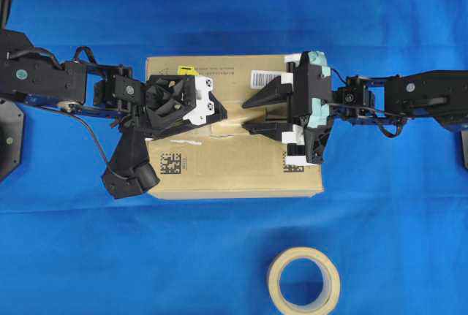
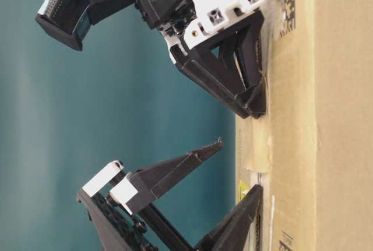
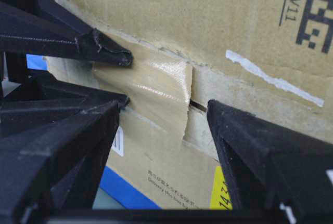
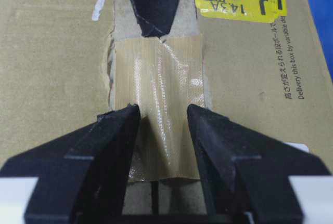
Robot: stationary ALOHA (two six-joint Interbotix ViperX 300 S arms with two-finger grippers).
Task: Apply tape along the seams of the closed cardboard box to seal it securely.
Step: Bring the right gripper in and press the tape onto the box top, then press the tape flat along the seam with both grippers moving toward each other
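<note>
Right wrist view, tape (image 4: 158,104) between spread jaws

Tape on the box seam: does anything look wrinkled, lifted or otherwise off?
Yes. The tape has a raised crease down its middle, so it does not lie flat over the seam. Torn pale strips of old tape edge the seam on the cardboard box.

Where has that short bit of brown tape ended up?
In the right wrist view the tape lies on the cardboard box, over its middle seam, between the right tool tips, just below-left of the yellow sticker.
</note>
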